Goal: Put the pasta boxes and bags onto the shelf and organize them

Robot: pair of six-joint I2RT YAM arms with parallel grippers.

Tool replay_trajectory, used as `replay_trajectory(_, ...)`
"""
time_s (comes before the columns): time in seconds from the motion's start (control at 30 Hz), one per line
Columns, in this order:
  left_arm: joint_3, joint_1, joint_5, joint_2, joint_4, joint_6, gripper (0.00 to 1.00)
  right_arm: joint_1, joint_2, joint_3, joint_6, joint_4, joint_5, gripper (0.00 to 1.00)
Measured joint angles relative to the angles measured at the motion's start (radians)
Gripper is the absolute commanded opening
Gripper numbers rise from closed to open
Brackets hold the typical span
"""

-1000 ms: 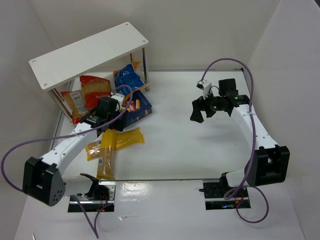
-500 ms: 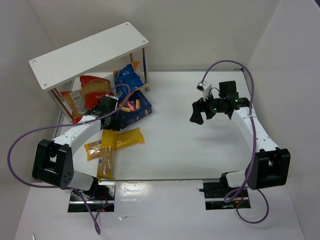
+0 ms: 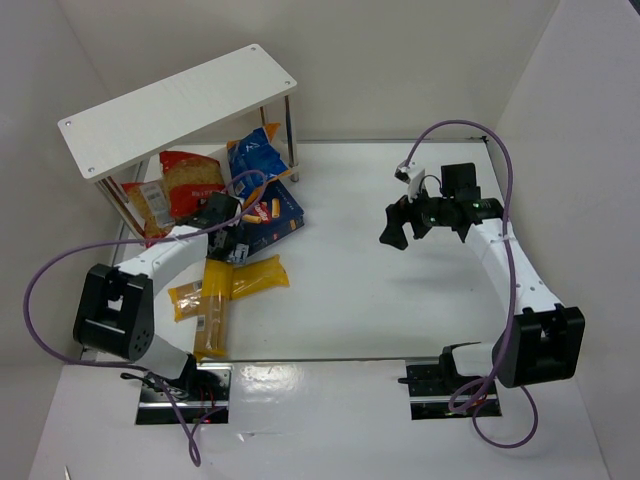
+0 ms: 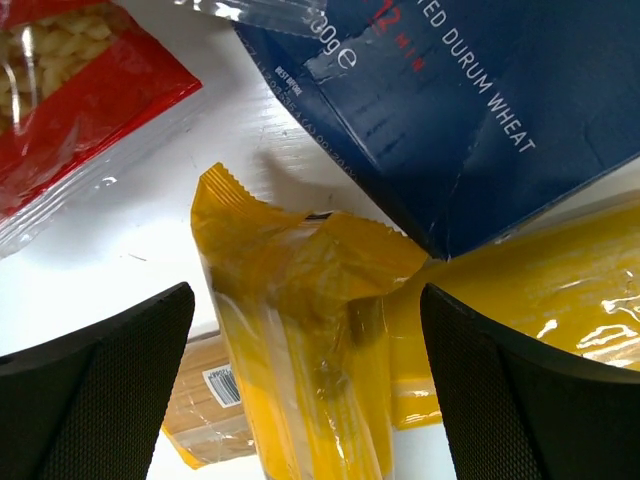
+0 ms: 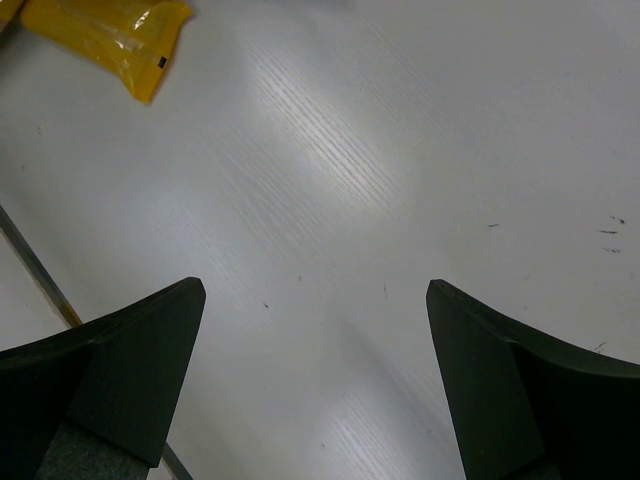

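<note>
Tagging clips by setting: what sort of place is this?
Probably a lab test cell: plain white walls around a white table, left arm and right arm mounted at its near edge, pasta packs beside a small shelf.

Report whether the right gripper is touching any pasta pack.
Apart. The top view shows the right gripper over bare table, well clear of the nearest yellow spaghetti pack.

shelf (image 3: 170, 105) white | spaghetti packs (image 4: 300, 330) yellow | box (image 4: 480, 120) dark blue, white lettering | red bag (image 4: 90, 90) | blue bag (image 3: 256, 155)
</note>
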Motion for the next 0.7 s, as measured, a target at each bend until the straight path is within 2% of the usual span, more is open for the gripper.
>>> replay_trajectory(0.33,0.038,0.008,0.004,0.108,-0.012,0.000,0.99,0.000,-0.010,-0.001,-0.009,0.000,-0.009,1.00)
replay_trajectory(0.7,0.043,0.064,-0.007,0.116,-0.032,0.001,0.97,0.000,-0.013,-0.001,-0.016,0.000,-0.020,1.00)
